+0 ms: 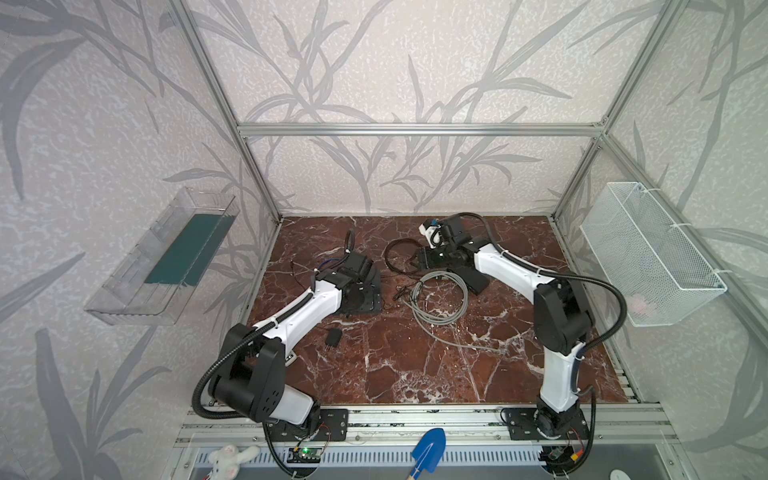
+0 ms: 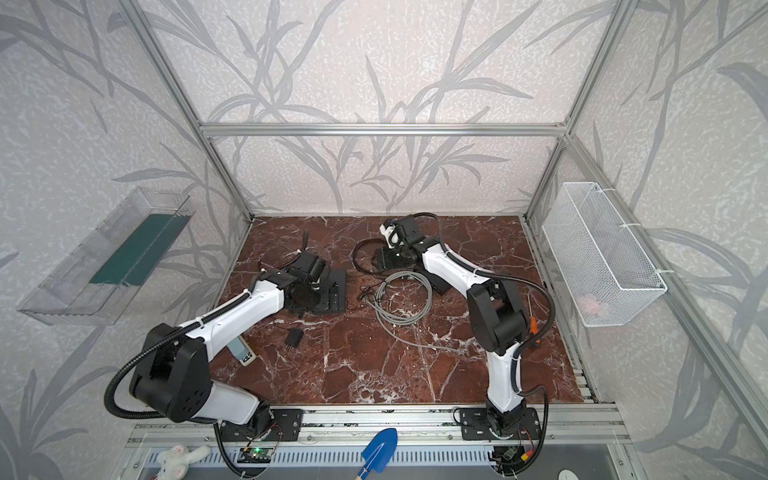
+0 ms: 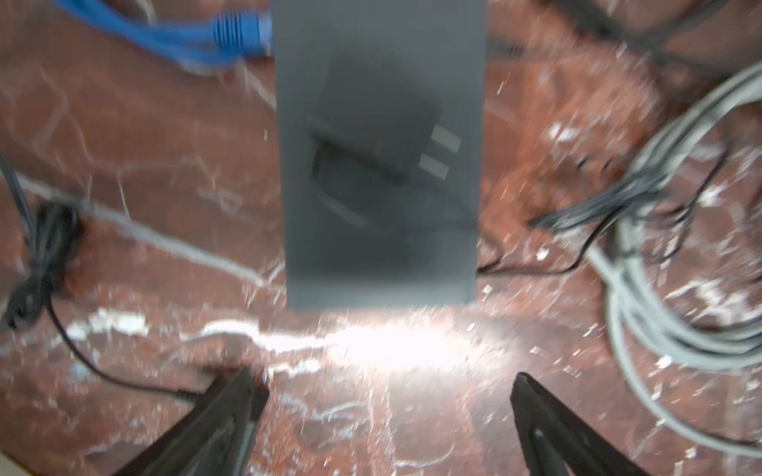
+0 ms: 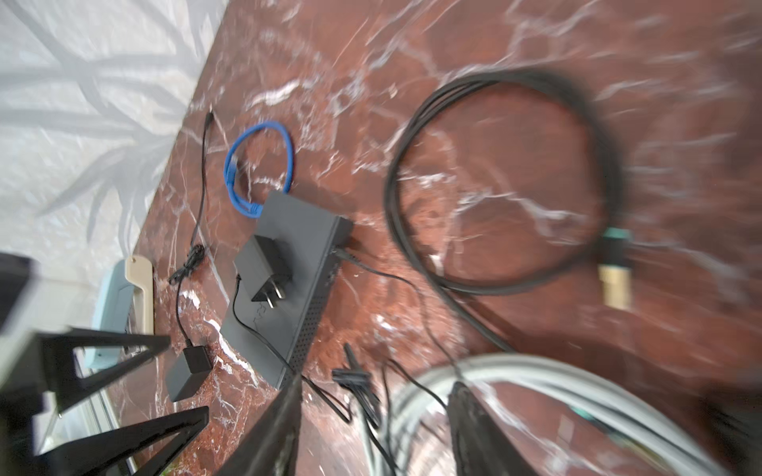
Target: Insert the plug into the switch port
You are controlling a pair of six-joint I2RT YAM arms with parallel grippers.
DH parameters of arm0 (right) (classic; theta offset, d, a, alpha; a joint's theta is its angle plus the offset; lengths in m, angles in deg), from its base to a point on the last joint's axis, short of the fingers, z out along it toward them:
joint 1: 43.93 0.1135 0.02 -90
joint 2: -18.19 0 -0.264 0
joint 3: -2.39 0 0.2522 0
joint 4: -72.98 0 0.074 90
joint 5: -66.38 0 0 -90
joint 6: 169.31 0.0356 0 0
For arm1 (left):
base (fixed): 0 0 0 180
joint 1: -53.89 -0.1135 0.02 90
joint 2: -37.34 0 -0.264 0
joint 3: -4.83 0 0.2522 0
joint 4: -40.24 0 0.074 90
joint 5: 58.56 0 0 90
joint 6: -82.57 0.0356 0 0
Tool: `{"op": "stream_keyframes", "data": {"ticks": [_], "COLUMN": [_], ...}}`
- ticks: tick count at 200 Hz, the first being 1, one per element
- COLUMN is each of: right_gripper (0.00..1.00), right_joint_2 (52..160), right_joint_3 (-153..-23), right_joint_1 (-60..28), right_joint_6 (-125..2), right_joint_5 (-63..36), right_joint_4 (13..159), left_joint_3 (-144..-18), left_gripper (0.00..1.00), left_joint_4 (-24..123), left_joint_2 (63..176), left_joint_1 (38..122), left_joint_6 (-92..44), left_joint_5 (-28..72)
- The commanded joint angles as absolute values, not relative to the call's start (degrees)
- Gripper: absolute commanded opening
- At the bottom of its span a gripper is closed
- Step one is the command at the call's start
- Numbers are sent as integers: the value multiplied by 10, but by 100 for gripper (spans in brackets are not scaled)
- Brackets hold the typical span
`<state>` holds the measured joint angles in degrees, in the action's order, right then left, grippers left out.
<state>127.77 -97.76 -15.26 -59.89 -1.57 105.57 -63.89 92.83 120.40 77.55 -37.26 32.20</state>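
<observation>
Left gripper [image 3: 383,395] gapes wide, empty; right gripper [image 4: 373,416] stands parted, empty.

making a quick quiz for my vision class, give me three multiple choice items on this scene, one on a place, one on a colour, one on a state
1. Where does the two-pin adapter in the left wrist view lie?
A. hanging on a wall
B. on top of the dark grey slab
C. between a gripper's jaws

2. What colour is the short cable beside the slab?
A. blue
B. red
C. yellow

3. How is the left gripper?
A. shut on the adapter
B. shut on the cable
C. open, holding nothing

Answers:
1 B: the adapter rests flat on the slab's top face.
2 A: its plug and cord show blue at the slab's edge.
3 C: its fingers stand wide apart with only bare table between them.
</observation>
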Motion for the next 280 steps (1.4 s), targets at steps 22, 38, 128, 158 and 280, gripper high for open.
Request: {"op": "stream_keyframes", "data": {"ticks": [22, 38, 128, 158, 280], "right_gripper": [57, 57, 57, 57, 57], "right_joint_2": [1223, 1223, 1205, 1200, 1181], "right_joint_3": [-899, -891, -859, -842, -783], "right_joint_1": [-161, -163, -170, -172, -172], "right_joint_6": [-601, -597, -578, -572, -568], "right_joint_5": [3, 5, 10, 13, 13], "right_joint_4": [1033, 1030, 1012, 1007, 1004], "left_joint_3": [-592, -613, -672, -682, -777], "left_gripper": [99, 99, 99, 97, 92], "left_joint_4": [855, 842, 838, 803, 776], "left_joint_2": [1232, 1264, 1410, 1442, 1479], "left_joint_1": [804, 822, 831, 788, 660], "left_joint_6": [-442, -456, -656, -663, -514], "left_joint_5": [316, 321, 500, 496, 434]}}
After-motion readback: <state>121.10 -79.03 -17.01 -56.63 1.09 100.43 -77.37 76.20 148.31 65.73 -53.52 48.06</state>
